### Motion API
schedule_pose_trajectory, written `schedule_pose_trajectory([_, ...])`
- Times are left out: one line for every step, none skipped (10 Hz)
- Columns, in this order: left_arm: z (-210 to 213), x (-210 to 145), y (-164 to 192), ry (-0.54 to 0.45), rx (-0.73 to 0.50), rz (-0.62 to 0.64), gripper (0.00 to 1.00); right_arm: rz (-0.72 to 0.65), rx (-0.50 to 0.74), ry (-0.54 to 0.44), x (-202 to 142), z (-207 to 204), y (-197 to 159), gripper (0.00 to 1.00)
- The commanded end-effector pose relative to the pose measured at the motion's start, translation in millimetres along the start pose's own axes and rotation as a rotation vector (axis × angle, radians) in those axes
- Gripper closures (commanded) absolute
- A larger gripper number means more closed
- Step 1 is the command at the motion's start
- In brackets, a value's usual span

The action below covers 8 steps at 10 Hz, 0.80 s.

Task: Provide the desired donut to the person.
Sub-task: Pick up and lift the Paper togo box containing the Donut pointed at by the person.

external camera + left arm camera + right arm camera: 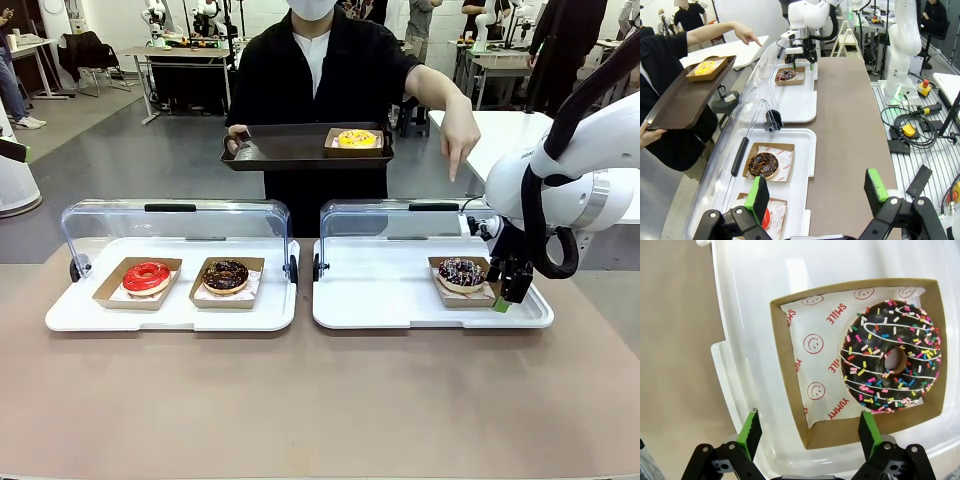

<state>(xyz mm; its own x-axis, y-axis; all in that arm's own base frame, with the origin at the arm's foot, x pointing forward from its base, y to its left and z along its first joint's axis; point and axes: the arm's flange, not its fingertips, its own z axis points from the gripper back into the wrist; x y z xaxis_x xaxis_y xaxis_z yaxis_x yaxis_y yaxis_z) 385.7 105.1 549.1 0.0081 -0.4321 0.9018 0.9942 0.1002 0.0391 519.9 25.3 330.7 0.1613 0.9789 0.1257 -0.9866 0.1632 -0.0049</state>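
pointing one hand (462, 140) downward, index finger out, toward the right-hand white tray (380, 300), the person (320, 70) stands at the far side of the surface (320, 400) and holds a dark serving tray (290, 150) level with the other hand (236, 143); a yellow donut (356, 138) in a cardboard box sits at that tray's right end. on the right-hand white tray, in front of its raised clear lid (390, 215), lies a chocolate donut with coloured sprinkles (461, 271) in an open cardboard box (790, 370). the right tool (510, 290) hangs low at this box's near right corner, released, its green pads (750, 430) spread wide: one is over the white tray outside the box, the other over the box's edge, with a corner of the box between them; whether they touch the cardboard i cannot tell. the left tool (817, 189) is also released and holds nothing, one finger above the box of a red-glazed donut (147, 276) and the other above the bare surface. beside the red one on the left-hand white tray (170, 318) sits a dark chocolate donut (225, 275) in its own box.
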Motion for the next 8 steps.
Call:
schedule_pose_trajectory([-0.2, 2.5, -0.6, -0.015, -0.002, -0.004, 0.0, -0.022, -0.016, 0.03, -1.0, -5.1, 2.1, 0.0])
schedule_pose_trajectory([-0.2, 2.5, -0.6, -0.015, -0.002, -0.004, 0.0, -0.025, -0.014, 0.031, -1.2, -5.2, 2.3, 0.0])
schedule_pose_trajectory([-0.2, 2.5, -0.6, -0.015, -0.002, -0.004, 0.0, -0.025, -0.014, 0.032, -1.0, -4.9, 2.4, 0.0])
schedule_pose_trajectory([-0.2, 2.5, -0.6, -0.015, -0.002, -0.004, 0.0, -0.024, -0.014, 0.034, -0.8, -5.0, 2.9, 0.0])
schedule_pose_trajectory([-0.2, 2.5, -0.6, -0.015, -0.002, -0.004, 0.0, -0.022, -0.011, 0.035, -1.2, -5.3, 3.0, 0.03])
schedule_pose_trajectory([-0.2, 2.5, -0.6, -0.015, -0.002, -0.004, 0.0, -0.019, -0.007, 0.036, -1.7, -5.6, 2.8, 0.18])
schedule_pose_trajectory([-0.2, 2.5, -0.6, -0.015, -0.002, -0.004, 0.0, -0.019, -0.005, 0.036, -2.0, -5.9, 2.6, 0.19])
schedule_pose_trajectory([-0.2, 2.5, -0.6, -0.015, -0.002, -0.004, 0.0, -0.018, -0.002, 0.035, -2.4, -6.2, 2.5, 0.37])
